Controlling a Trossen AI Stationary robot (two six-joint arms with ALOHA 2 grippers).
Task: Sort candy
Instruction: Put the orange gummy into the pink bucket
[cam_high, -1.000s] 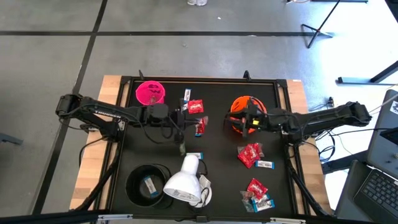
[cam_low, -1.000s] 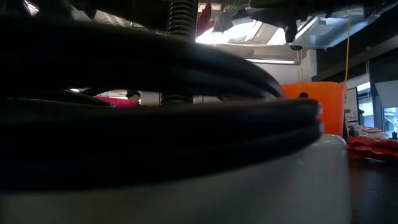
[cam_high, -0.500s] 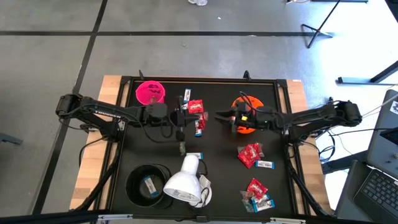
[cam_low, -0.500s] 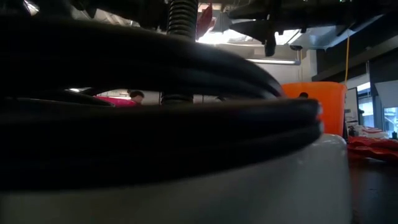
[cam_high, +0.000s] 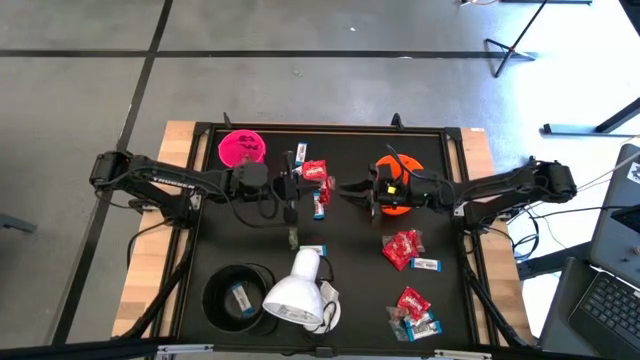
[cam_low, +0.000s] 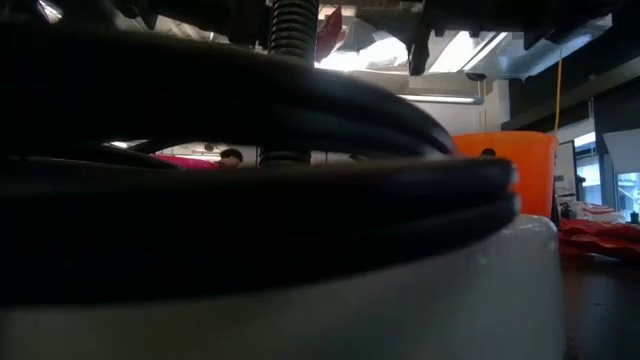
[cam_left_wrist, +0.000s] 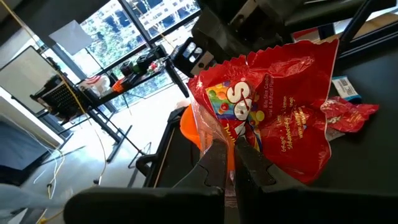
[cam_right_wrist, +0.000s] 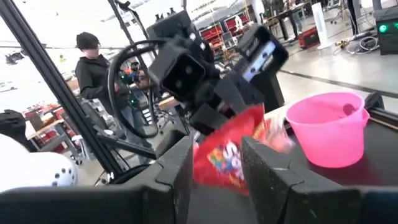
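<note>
A red crinkly candy packet (cam_left_wrist: 267, 106) hangs in the air above the middle of the black mat, with my left gripper (cam_high: 297, 186) shut on it. My right gripper (cam_high: 345, 190) is open and points at the same packet (cam_right_wrist: 225, 155) from the right, one finger on either side of it; I cannot tell whether they touch it. The orange cup (cam_high: 397, 186) lies under the right wrist. The pink cup (cam_high: 242, 148) stands at the far left and the black cup (cam_high: 238, 293) at the near left. More candy (cam_high: 403, 248) lies near right. My left gripper pinches the red packet by one end edge (cam_left_wrist: 231, 142) between its two fingers. The fingers come nearly level from the table's left. The packet is lifted clear of the mat and stands out beyond the fingertips, crumpled and tilted.
A white lamp head (cam_high: 295, 290) lies by the black cup and, with that cup's rim, fills most of the low view. A second candy heap (cam_high: 415, 308) is at the near right, and loose bars (cam_high: 300, 153) lie at the far middle. A person (cam_right_wrist: 93, 68) stands beyond the table.
My right gripper has moved from above the orange cup toward the table's left, up to the red packet, rolling a little as it went. My left gripper has stayed in place, still shut on the packet.
</note>
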